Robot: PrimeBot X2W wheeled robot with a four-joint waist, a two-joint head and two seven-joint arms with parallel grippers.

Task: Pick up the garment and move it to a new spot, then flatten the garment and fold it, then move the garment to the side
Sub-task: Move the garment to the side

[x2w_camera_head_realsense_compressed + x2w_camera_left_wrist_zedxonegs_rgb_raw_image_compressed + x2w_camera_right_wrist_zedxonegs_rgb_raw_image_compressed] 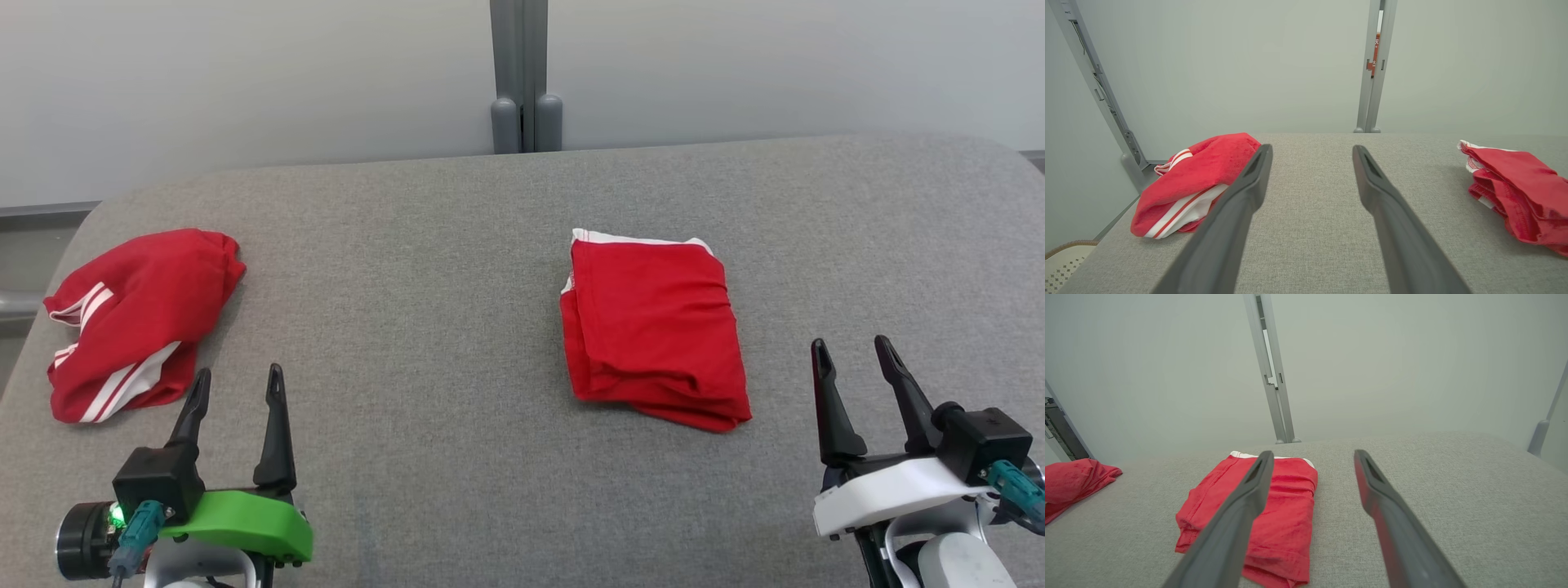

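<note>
**A:** Where is the garment?

**B:** The folded red garment [653, 327] lies flat on the grey table [424, 457], a little right of the middle. It is a neat rectangle with a white band [637, 239] along its far edge. Since it looks folded already, I'd judge that moving it to the side is what remains.

**A:** How will it handle?

**B:** It looks like a thin, soft knit, so it should be light and limp. There are several loose layers, and they would slide apart if only the top one were pinched. I'd slip a finger under the whole stack at the near edge, where the layers show as ridges, or take both short sides together so it doesn't sag open.

**A:** And the tools?

**B:** Both have their fingers spread apart and hold nothing. The right tool [850, 343] hangs near the garment's right near corner without touching it. The left tool [238, 371] sits just beside a second, striped red garment [135, 318], which is bunched at the table's left end.

**A:** Is there anything to read?

**B:** I see no brand on either piece, only white stripes on the bunched one. In the left wrist view the grey post [1372, 81] behind the table carries a small red label [1374, 53] with pale characters, too small to make out.
</note>
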